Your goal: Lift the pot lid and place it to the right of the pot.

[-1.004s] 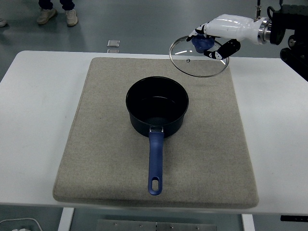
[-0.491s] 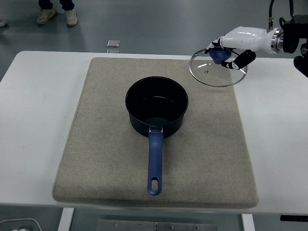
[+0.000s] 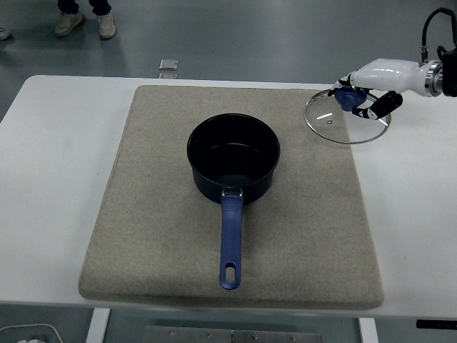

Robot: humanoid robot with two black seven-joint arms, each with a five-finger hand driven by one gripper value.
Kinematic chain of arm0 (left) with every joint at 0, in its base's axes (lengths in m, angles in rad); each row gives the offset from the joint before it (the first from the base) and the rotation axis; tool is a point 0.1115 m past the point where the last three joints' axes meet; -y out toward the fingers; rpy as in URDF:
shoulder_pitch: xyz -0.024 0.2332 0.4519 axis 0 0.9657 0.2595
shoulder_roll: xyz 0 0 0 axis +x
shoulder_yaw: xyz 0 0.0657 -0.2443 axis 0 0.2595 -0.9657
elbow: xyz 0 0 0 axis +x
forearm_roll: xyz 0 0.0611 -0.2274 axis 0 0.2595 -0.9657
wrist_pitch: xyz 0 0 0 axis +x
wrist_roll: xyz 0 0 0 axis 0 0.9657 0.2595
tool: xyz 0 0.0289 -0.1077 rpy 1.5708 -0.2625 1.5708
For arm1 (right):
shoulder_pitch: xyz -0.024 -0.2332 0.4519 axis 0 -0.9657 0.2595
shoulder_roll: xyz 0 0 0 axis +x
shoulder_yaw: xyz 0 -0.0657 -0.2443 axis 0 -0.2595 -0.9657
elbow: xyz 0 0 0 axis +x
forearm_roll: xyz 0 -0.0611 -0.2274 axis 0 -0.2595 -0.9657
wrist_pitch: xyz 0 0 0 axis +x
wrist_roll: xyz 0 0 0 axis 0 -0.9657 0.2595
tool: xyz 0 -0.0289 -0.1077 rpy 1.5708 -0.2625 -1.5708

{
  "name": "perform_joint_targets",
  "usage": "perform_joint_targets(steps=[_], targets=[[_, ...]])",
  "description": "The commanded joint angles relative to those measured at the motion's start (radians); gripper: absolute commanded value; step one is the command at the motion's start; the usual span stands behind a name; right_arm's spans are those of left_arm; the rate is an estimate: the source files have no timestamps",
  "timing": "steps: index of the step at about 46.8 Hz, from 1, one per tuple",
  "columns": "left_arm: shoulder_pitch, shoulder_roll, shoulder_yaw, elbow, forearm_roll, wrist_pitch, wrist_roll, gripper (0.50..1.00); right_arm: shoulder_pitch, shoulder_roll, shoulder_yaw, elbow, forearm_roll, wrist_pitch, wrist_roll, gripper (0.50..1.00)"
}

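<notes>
Across the white surface (image 3: 57, 179), a grey mat (image 3: 143, 236) under an open dark pot (image 3: 233, 157), blue handle (image 3: 229, 239) pointing to the near edge. Over the mat's far right corner, well apart from the pot, a glass lid (image 3: 341, 121), tilted. Clamped on its blue knob (image 3: 348, 98), the right hand (image 3: 365, 93). Top left, a person's shoes (image 3: 86, 25) on the floor.
</notes>
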Motion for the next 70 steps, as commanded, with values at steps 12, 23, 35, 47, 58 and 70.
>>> perform_joint_targets(steps=[12, 23, 35, 47, 58, 70], targets=[[0.000, 0.000, 0.000, 0.000, 0.000, 0.000, 0.000, 1.000, -0.014, -0.055, 0.002, 0.133, 0.012, 0.000, 0.000, 0.500], [0.000, 0.000, 0.000, 0.000, 0.000, 0.000, 0.000, 1.000, -0.016, -0.071, 0.000, 0.170, 0.021, -0.002, 0.000, 0.500], [0.000, 0.000, -0.001, 0.000, 0.000, 0.000, 0.000, 1.000, -0.023, -0.112, -0.001, 0.233, 0.024, -0.002, 0.000, 0.500], [0.000, 0.000, 0.000, 0.000, 0.000, 0.000, 0.000, 1.000, -0.056, -0.121, 0.005, 0.256, 0.071, -0.029, 0.000, 0.500], [0.000, 0.000, 0.000, 0.000, 0.000, 0.000, 0.000, 1.000, -0.068, -0.123, 0.011, 0.256, 0.074, -0.065, 0.000, 0.500], [0.000, 0.000, 0.000, 0.000, 0.000, 0.000, 0.000, 1.000, -0.071, -0.124, 0.012, 0.247, 0.076, -0.081, 0.000, 0.500]])
